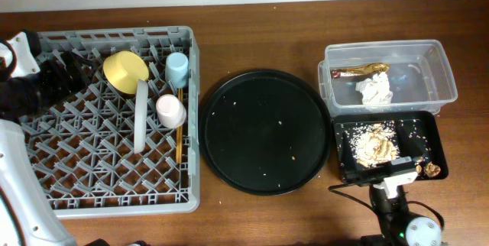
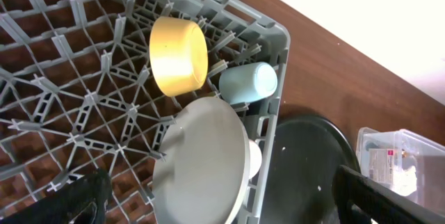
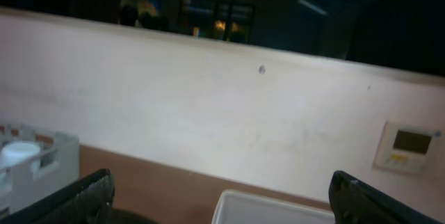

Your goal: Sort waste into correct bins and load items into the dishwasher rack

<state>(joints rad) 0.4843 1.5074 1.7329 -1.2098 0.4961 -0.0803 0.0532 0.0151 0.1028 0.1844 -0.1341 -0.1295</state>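
Where the left arm (image 1: 42, 85) hung: over the dishwasher rack's (image 1: 114, 202) far-left corner, wrist camera looking down on the pegs.
Left jaws: spread wide, gripped nothing.
Right arm (image 1: 393, 200): moving well above the black food-scrap tray.
Right jaws: stood wide apart, empty.
Rack load: yellow bowl (image 1: 126, 72), light blue cup (image 1: 177, 69), pink cup (image 1: 170, 111), plate (image 1: 140, 116) on edge, chopsticks (image 1: 179, 143).
Clear tub (image 1: 428, 78): held tissue (image 1: 375, 90), wrapper (image 1: 361, 70).
Black tray (image 1: 438, 135): held food scraps (image 1: 377, 146).
Between rack and bins: round black tray (image 1: 265, 131).

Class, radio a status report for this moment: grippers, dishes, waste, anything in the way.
Left gripper, right gripper open. Bowl, blue cup, pink cup, plate, chopsticks in rack. Tissue, wrapper in clear tub; scraps in black tray. Crumbs on round tray.
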